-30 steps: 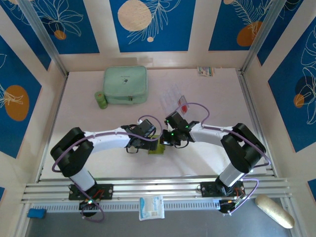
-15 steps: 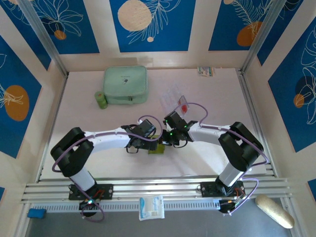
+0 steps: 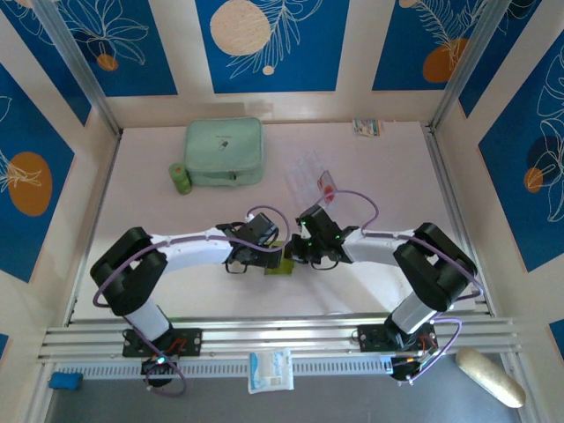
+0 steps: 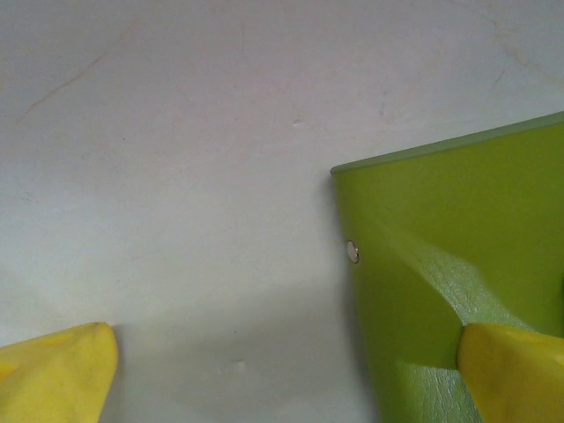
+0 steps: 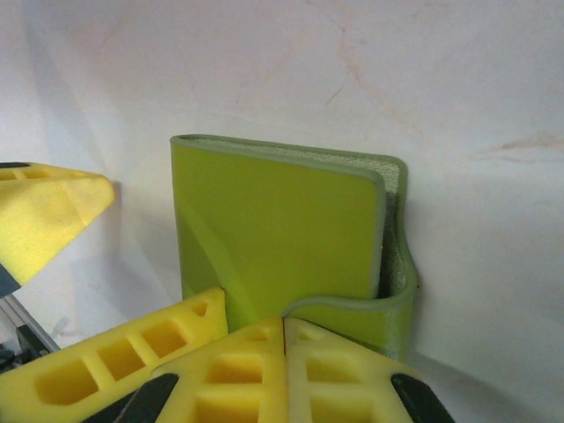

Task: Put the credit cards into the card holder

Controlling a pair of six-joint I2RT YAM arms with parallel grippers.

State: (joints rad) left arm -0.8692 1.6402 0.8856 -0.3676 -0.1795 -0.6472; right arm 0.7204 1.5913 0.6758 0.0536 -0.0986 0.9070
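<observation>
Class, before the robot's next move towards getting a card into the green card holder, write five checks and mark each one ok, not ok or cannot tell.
1. Card holder open, pockets showing: not ok, it looks folded shut.
2. Left fingers open: ok, spread wide, one over the holder's cover.
3. Right fingers free to grasp: not ok, closed together at the holder's edge.
4. Right fingers pinching the holder's flap: cannot tell.
5. Card in hand: not ok, the credit cards lie on the table beyond both arms.
</observation>
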